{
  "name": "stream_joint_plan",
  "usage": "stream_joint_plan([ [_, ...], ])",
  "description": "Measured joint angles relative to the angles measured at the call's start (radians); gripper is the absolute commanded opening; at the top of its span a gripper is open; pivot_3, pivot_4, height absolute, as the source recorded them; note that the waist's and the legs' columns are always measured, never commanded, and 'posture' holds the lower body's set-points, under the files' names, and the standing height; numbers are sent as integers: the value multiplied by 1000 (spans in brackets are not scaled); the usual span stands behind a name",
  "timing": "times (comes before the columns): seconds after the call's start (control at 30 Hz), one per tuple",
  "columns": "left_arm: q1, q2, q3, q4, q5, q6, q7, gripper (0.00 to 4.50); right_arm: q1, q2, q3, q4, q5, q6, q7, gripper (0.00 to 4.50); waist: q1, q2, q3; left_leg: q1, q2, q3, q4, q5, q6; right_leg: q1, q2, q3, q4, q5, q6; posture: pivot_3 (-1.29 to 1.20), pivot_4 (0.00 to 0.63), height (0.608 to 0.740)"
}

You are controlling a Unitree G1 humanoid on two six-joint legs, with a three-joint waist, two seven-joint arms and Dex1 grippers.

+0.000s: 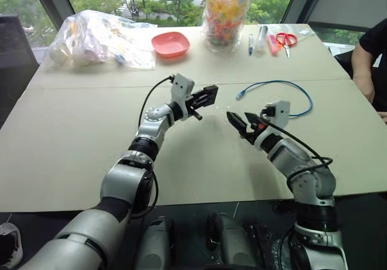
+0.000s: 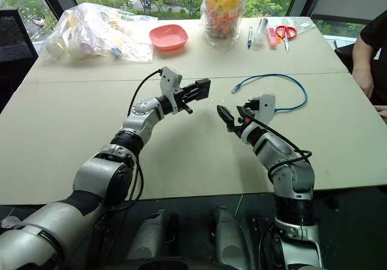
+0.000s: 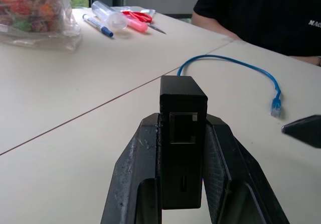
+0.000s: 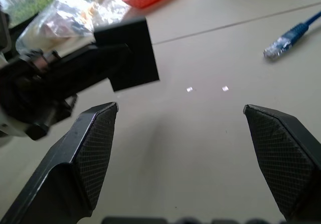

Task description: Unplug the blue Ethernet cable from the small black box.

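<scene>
— Left wrist view: what is the left claw (image 3: 183, 148) pinching?
— The small black box (image 3: 182, 133), matte and squarish, port empty.
— And the right claw (image 4: 193, 148)?
— Spread wide, textured pads bare. The blue Ethernet cable (image 1: 284, 88) curls loose on the beige table (image 1: 91, 137).

We see our left gripper (image 1: 208, 94) clamping the small black box (image 1: 210, 94) above the table (image 1: 91, 137); the blue Ethernet cable (image 1: 284, 85) lies unplugged, far right.

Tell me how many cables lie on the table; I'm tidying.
1: the blue cable lies loose on the table, beyond the right gripper. None seem hidden.
</scene>
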Motion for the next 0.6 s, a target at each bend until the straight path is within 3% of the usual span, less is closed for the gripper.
stream_joint_plan([
  [0.13, -21, -17, 1, 76, 32, -29, 2, 3718, 40, 12, -22, -49, 4, -3, -38, 4239, -1, 0, 0, -1, 0, 0, 0, 0, 0, 0, -1, 0, -1, 0, 0, 0, 150, 740],
  [0.2, -27, -13, 8, 82, 33, -29, -7, 4466, 58, 9, -33, -54, 2, -4, -46, 4239, -1, 0, 0, -1, 0, 0, 0, 0, 0, 0, -1, 0, -1, 0, 0, 0, 150, 740],
  [0.4, -18, 72, 44, -13, -1, 66, -154, 4466, 159, -44, -41, -110, -7, -6, -12, 4239, -3, 0, 0, 0, 1, 0, -1, 0, 0, 0, 0, 0, -1, 0, 0, 0, 150, 740],
  [0.6, 225, 256, 42, -593, -122, 441, -298, 4466, 256, -106, -69, -208, 53, -4, 76, 4239, -6, 1, 0, 1, 2, 0, -2, 0, 0, 0, 1, 1, 0, 0, -1, 0, 150, 740],
])
